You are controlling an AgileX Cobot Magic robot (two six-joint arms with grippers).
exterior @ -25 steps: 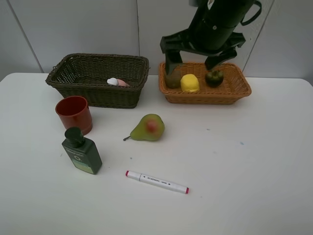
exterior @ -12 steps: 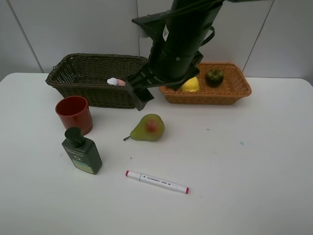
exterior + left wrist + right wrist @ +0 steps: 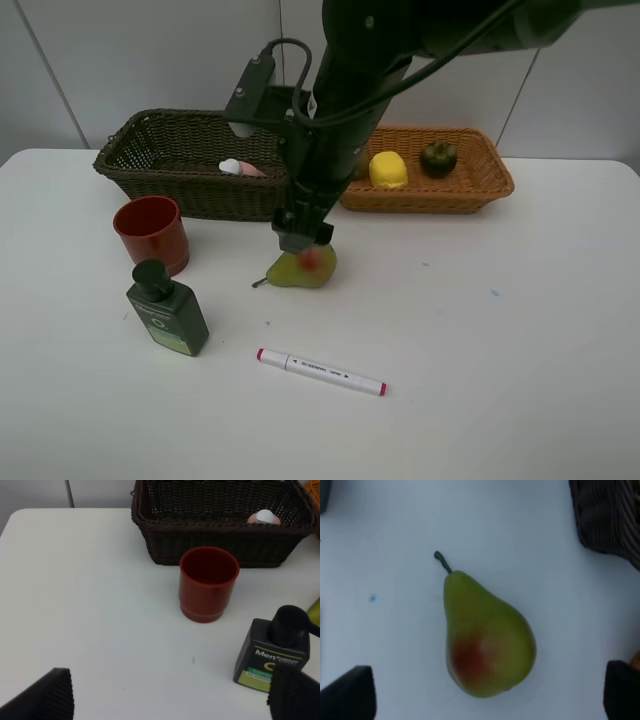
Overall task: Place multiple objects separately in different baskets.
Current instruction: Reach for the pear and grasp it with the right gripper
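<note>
The green-red pear (image 3: 310, 268) (image 3: 485, 640) lies on the table. My right gripper (image 3: 304, 240) (image 3: 486, 696) hangs open just above it, a fingertip on either side. The lemon (image 3: 388, 168) and the dark green fruit (image 3: 438, 158) sit in the orange-tan basket (image 3: 480, 192). A pink bottle (image 3: 240, 168) (image 3: 264, 517) lies in the dark basket (image 3: 130, 135) (image 3: 215, 545). In front of that basket stand the red cup (image 3: 152, 233) (image 3: 208, 582) and the green bottle (image 3: 167, 310) (image 3: 272, 650). My left gripper (image 3: 172, 697) is open over bare table, short of the cup.
A white marker (image 3: 320, 371) lies on the table in front of the pear. My right arm crosses in front of the gap between the two baskets. The dark basket's corner (image 3: 610, 515) is close to the right gripper.
The right arm has swung from above the orange-tan basket leftward and down, and its open gripper now sits over the pear. The objects have not moved.
</note>
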